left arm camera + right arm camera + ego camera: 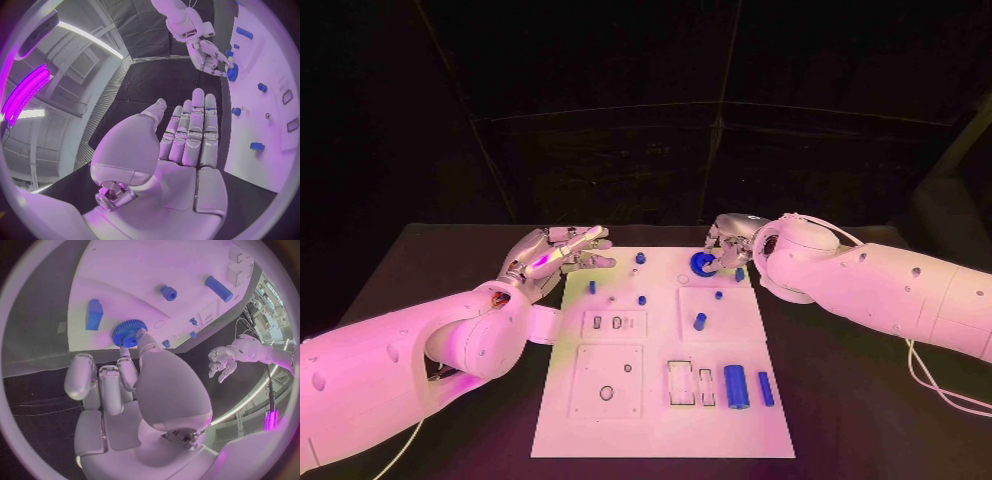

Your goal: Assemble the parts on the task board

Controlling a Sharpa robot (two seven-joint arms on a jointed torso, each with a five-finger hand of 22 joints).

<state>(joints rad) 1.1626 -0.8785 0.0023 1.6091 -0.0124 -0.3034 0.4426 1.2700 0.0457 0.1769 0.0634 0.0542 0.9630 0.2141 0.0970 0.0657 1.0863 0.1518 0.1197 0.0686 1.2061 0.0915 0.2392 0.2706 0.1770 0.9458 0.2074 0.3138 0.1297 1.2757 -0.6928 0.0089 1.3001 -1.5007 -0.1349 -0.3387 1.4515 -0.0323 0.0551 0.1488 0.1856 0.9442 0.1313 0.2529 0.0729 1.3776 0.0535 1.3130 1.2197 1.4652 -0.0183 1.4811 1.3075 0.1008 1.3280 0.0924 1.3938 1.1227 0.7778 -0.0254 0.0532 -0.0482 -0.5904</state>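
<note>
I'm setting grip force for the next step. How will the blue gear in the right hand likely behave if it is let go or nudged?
The blue gear looks like stiff moulded plastic, so probably light and rigid. Its toothed rim should give the right hand decent purchase. Being round, it may roll if dropped on edge onto the task board; flat, it should sit still.
</note>
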